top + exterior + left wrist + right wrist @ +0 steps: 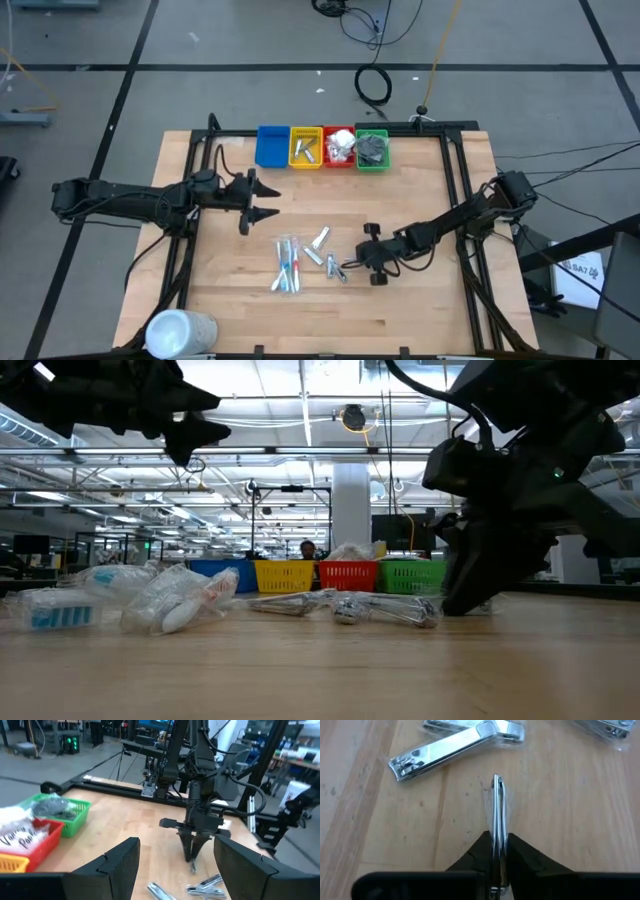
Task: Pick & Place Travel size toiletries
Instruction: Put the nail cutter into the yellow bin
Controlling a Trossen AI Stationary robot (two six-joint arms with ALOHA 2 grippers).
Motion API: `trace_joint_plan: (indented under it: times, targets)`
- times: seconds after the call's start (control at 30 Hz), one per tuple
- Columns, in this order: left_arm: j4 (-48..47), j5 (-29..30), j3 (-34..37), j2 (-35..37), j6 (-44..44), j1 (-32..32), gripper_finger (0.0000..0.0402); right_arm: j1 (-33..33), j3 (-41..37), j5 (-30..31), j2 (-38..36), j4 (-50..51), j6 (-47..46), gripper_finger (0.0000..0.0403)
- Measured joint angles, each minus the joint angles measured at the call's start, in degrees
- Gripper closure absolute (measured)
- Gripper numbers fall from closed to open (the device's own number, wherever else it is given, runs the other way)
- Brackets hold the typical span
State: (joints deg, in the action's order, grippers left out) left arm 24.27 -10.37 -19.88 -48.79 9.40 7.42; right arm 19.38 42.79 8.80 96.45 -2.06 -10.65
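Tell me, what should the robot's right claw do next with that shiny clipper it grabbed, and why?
Probably lift it straight up. The right gripper is already pinched shut on a nail clipper that sits edge-up on the wooden table, with other clippers lying close by. A clean lift would clear them before carrying it to the yellow bin, which seems to hold similar silver pieces.

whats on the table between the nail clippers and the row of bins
Nothing: in the high view it is bare wood from the nail clippers up to the bins.
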Motion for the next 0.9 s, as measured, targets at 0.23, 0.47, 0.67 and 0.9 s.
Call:
trace_joint_plan:
  times: [0.23, 0.47, 0.67, 0.9]
  targets:
    - [0.1, 3.1, 0.0, -2.0, 4.0, -0.1, 0.0151, -1.9, -0.4, -0.8, -5.0, -2.0, 4.6, 0.0370]
    - [3.8, 13.8, 0.0, -9.7, 9.5, -0.5, 0.0151, -5.1, -3.7, -0.1, -9.6, -18.5, 11.6, 0.0374]
    - [13.4, 15.4, 0.1, -16.9, 10.0, -0.3, 0.0151, -9.1, -9.8, 0.1, -9.8, -39.2, 14.2, 0.0374]
    - [26.4, 13.8, 0.0, -25.7, -0.8, -1.8, 0.0151, -14.2, -16.3, -0.1, -9.9, -61.7, 14.8, 0.0374]
